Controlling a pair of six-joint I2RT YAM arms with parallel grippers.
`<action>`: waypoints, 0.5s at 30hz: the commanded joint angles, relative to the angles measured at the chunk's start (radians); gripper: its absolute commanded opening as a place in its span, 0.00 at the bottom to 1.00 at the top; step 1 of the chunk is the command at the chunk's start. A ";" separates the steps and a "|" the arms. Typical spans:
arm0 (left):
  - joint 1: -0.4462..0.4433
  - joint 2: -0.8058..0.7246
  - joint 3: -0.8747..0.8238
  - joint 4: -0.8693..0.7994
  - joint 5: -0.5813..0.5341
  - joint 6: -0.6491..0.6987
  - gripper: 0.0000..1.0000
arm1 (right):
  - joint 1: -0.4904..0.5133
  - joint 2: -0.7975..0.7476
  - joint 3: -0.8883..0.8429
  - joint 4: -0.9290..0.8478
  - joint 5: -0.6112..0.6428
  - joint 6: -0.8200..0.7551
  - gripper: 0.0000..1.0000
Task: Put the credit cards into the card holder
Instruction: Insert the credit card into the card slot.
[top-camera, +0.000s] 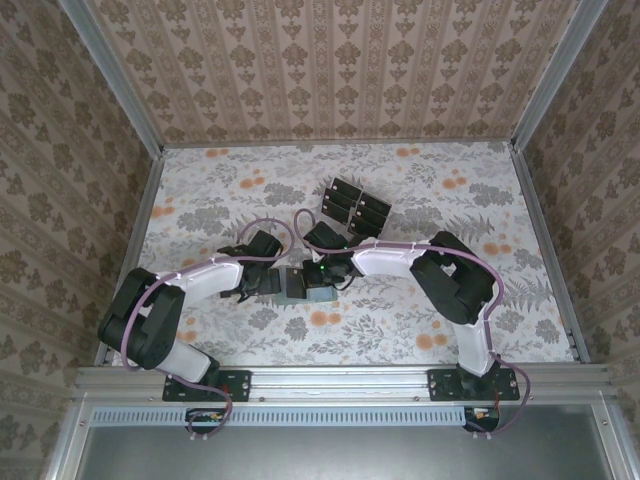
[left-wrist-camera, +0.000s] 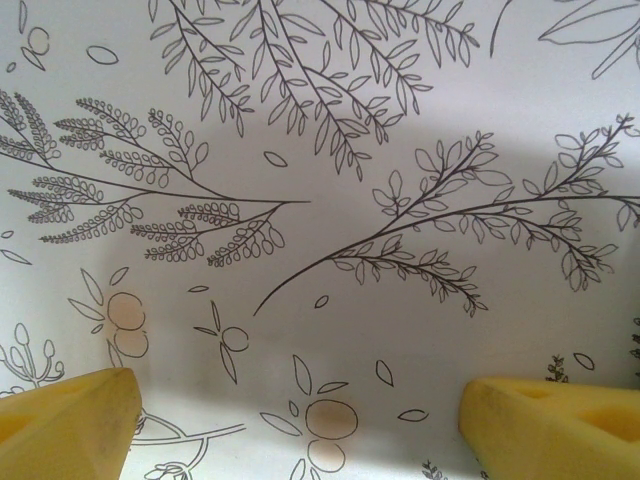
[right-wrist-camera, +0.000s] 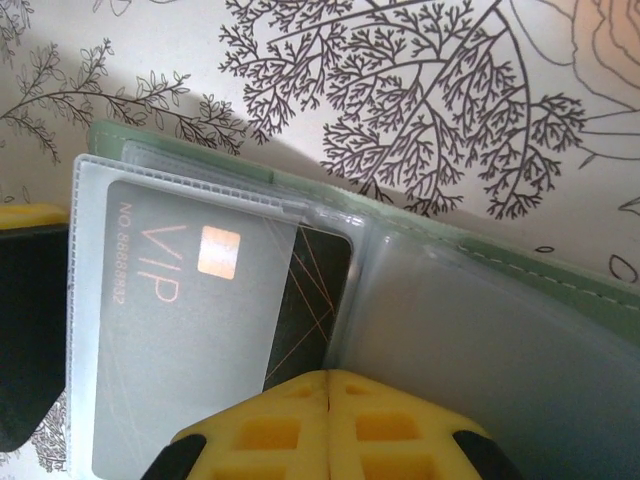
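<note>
While the right gripper (right-wrist-camera: 330, 405) sits over the open card holder (right-wrist-camera: 470, 245), its yellow fingers (right-wrist-camera: 265, 440) are pressed together with the seam between them closed. The tips meet at the near edge of a black credit card (right-wrist-camera: 315, 300). I cannot tell whether the card's edge is caught between them.

Card position: partly inside a clear sleeve (right-wrist-camera: 85, 300) of the holder. The sleeved part reads grey through the plastic, with "VIP", a number and a copper chip showing. The part toward the holder's fold is uncovered, glossy black with thin orange lines. A second clear sleeve (right-wrist-camera: 480, 370) lies on the other side of the fold. The holder's sage-green cover shows as a band along its far edge.

At the left border of the right wrist view there is a dark shape (right-wrist-camera: 25, 330) with a yellow top; I cannot identify it.

Left gripper (left-wrist-camera: 300, 430): fingers (left-wrist-camera: 65, 425) spread wide, one at each lower corner of the left wrist view, above the leaf-printed tablecloth (left-wrist-camera: 400, 100).

Top view: the holder lies flat near the table's middle, between the two gripper heads, with the left arm (top-camera: 190, 290) reaching in from its own side and the right arm (top-camera: 450, 275) from the other. The loose credit cards (top-camera: 350, 205) lie in a tilted, tight cluster farther back, apart from the holder.
</note>
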 joint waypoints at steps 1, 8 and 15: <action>0.001 0.036 -0.016 0.010 0.004 0.002 1.00 | 0.006 0.035 0.033 0.009 -0.030 0.023 0.09; -0.002 0.039 -0.016 0.012 0.007 -0.001 1.00 | 0.015 0.052 0.047 0.028 -0.057 0.041 0.09; -0.004 0.035 -0.010 0.001 0.002 -0.004 1.00 | 0.017 0.040 0.043 0.065 -0.083 0.054 0.09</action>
